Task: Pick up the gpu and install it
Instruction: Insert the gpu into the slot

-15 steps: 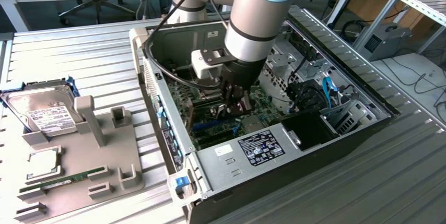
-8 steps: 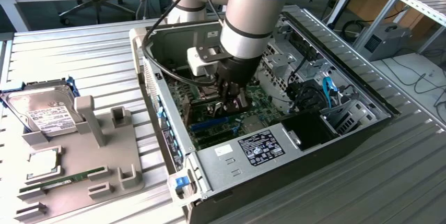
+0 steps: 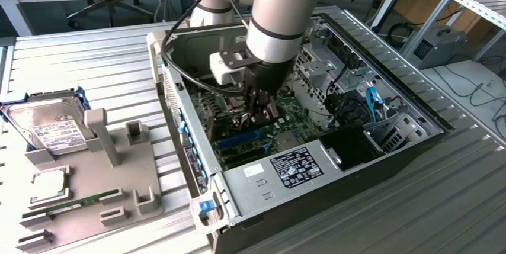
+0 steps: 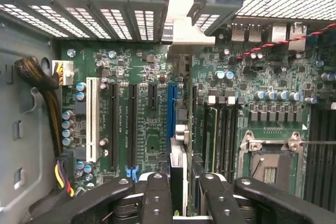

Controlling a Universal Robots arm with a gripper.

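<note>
Black gripper fingers clench the gpu edge-on, its silver bracket against the case's rear slot openings, card standing over the blue motherboard slot, neighbouring slots free.

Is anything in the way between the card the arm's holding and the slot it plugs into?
Nothing visible does. The gripper holds the gpu, a flat circuit card with a silver metal end bracket, edge-on directly over the long blue slot on the green motherboard; no cable or part lies between them.
</note>
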